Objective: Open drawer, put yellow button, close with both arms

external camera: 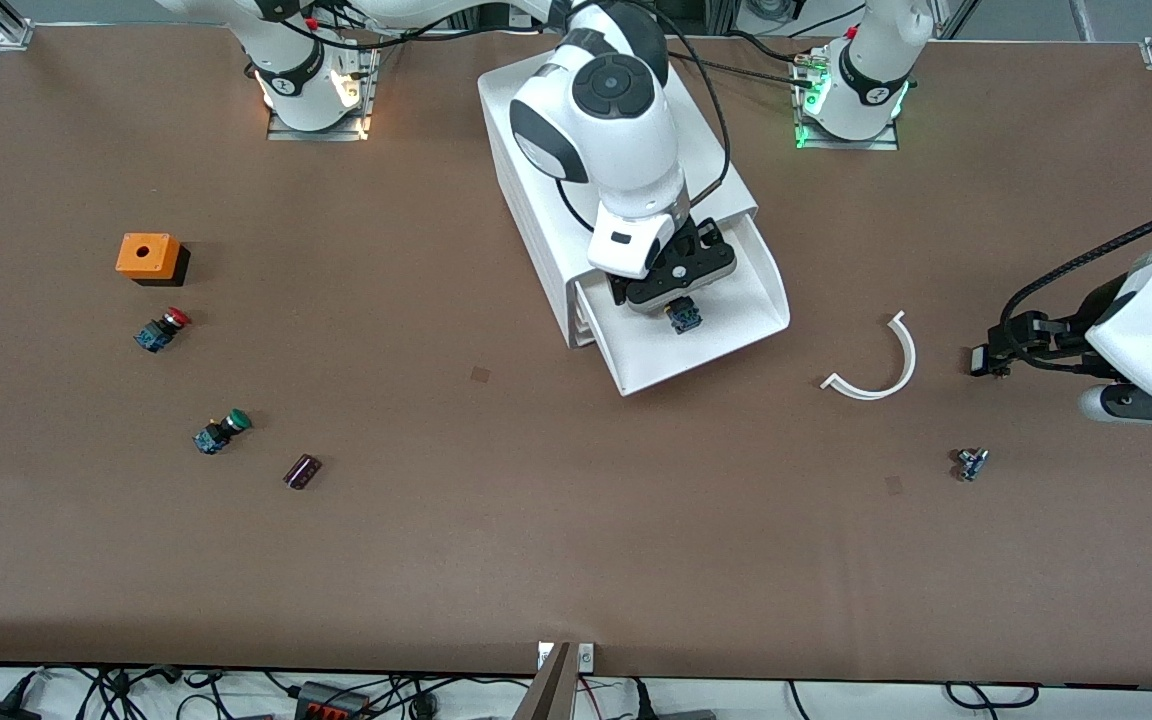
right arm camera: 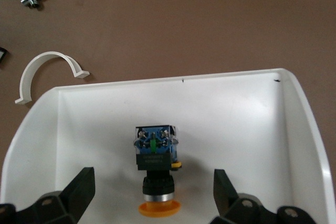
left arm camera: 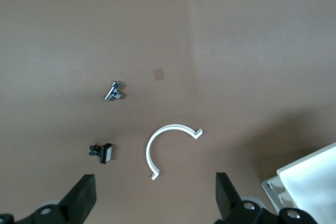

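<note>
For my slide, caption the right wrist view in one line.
Open right tool above the yellow-capped push-button switch lying in the pulled-out white plastic tray drawer.

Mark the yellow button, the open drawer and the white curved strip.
yellow button (right arm camera: 156, 150): right wrist view, on its blue body.
drawer (right arm camera: 241, 124): right wrist view, bare white floor.
white curved strip (external camera: 904, 355): front view, on the arc.

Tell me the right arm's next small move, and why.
Probably lift the right gripper straight up out of the drawer. The yellow button already lies on the drawer floor, the fingers stand open and apart from it, and the drawer is pulled out, so closing it needs the arm clear.
</note>
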